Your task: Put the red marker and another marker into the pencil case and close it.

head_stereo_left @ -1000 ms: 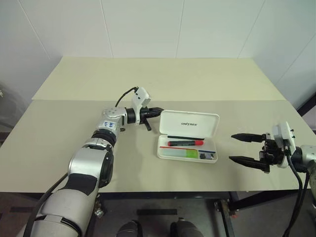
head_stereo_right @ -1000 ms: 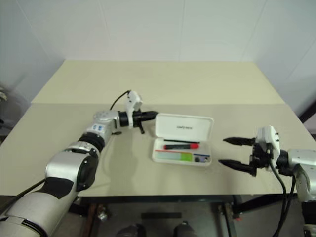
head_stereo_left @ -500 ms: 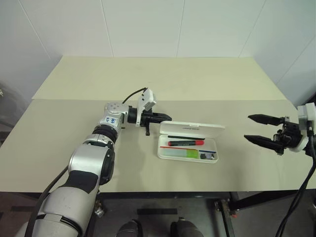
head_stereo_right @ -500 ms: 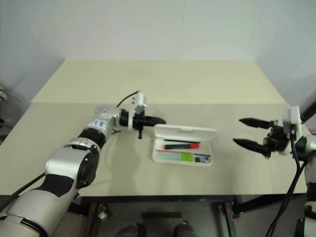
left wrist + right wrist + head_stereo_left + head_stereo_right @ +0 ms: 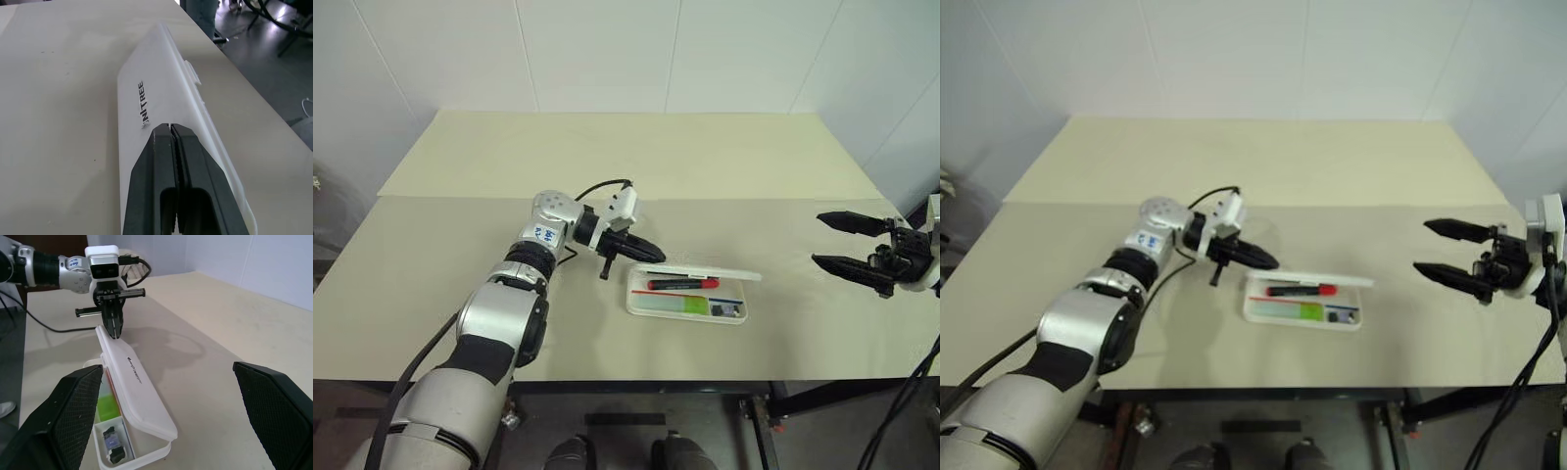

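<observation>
Now, head views: the pencil case (image 5: 690, 291) sits mid-table, lid tipped most of the way down; the red marker (image 5: 682, 284) and another marker (image 5: 682, 305), black, lie inside; the left gripper (image 5: 649, 248), fingers pinched together, leans on the lid's back edge. Left wrist view: black fingers (image 5: 161, 166) rest flat on the lid; best to press down evenly so it latches without skidding. Right wrist view: the right gripper (image 5: 168, 401) hangs spread wide, empty, well apart.
</observation>
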You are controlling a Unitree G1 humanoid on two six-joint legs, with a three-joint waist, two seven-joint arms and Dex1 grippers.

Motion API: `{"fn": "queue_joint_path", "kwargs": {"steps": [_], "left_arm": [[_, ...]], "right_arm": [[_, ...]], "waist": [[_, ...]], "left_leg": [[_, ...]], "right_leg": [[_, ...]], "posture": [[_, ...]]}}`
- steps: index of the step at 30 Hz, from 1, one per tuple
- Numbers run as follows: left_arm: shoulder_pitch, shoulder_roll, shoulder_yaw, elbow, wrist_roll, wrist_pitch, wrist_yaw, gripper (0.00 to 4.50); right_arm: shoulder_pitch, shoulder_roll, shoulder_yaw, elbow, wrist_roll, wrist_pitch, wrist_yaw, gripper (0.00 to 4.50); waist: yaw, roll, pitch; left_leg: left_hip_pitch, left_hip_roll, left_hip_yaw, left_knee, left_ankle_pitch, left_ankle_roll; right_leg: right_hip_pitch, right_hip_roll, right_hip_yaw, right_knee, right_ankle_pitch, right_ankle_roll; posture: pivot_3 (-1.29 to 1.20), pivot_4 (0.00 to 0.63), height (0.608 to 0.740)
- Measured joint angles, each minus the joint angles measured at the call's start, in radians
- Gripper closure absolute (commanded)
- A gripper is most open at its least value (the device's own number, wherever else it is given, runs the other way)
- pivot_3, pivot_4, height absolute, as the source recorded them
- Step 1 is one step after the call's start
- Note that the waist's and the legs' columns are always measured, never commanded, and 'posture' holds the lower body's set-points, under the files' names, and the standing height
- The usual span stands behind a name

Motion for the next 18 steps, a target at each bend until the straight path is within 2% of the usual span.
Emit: {"fn": "queue_joint_path", "kwargs": {"steps": [13,18], "left_arm": [[0.072,-0.008,-0.182,-0.049,0.103,-0.154,0.001,4.46],[0.056,0.002,-0.243,-0.063,0.161,-0.231,0.082,4.46]], "right_arm": [[0.004,-0.039,0.078,0.001,0.038,-0.028,0.003,0.0],[0.012,-0.039,0.08,-0.003,0.059,-0.026,0.003,0.0]], "waist": [[-0.001,0.0,0.0],[-0.001,0.0,0.0]], "left_leg": [[0.0,0.0,0.0,0.001,-0.003,0.005],[0.008,0.0,-0.001,0.001,-0.004,0.006]], "right_leg": [[0.0,0.0,0.008,0.001,0.0,0.0],[0.008,-0.001,0.008,0.001,0.0,0.0]], "posture": [[0.0,0.15,0.74],[0.0,0.15,0.74]]}}
